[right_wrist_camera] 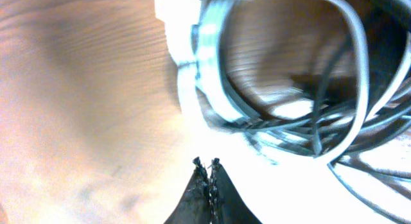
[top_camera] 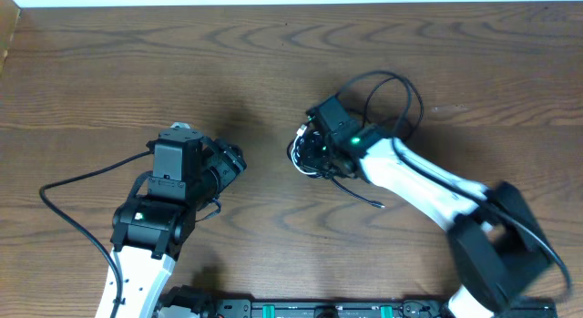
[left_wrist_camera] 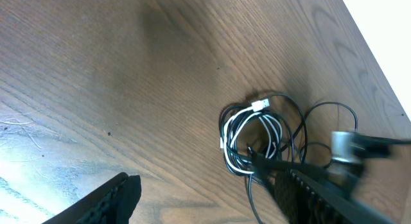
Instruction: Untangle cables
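The cables [top_camera: 310,156] lie in a tangled bundle at the table's middle, with black loops [top_camera: 393,97] spreading to the back right and a loose black end [top_camera: 366,199] in front. In the left wrist view the bundle [left_wrist_camera: 253,139] shows white and black loops with a white plug [left_wrist_camera: 260,105]. My right gripper [top_camera: 314,149] moves just above the bundle; in its own view the fingers [right_wrist_camera: 207,167] are pressed together just below blurred cable loops [right_wrist_camera: 282,115], with nothing seen between them. My left gripper [top_camera: 233,160] is open [left_wrist_camera: 205,205], empty, left of the bundle.
The wooden table [top_camera: 137,63] ends at a white strip along the back. A thick black arm wire [top_camera: 73,186] curves over the table at the left. The robot base rail [top_camera: 319,309] runs along the front edge.
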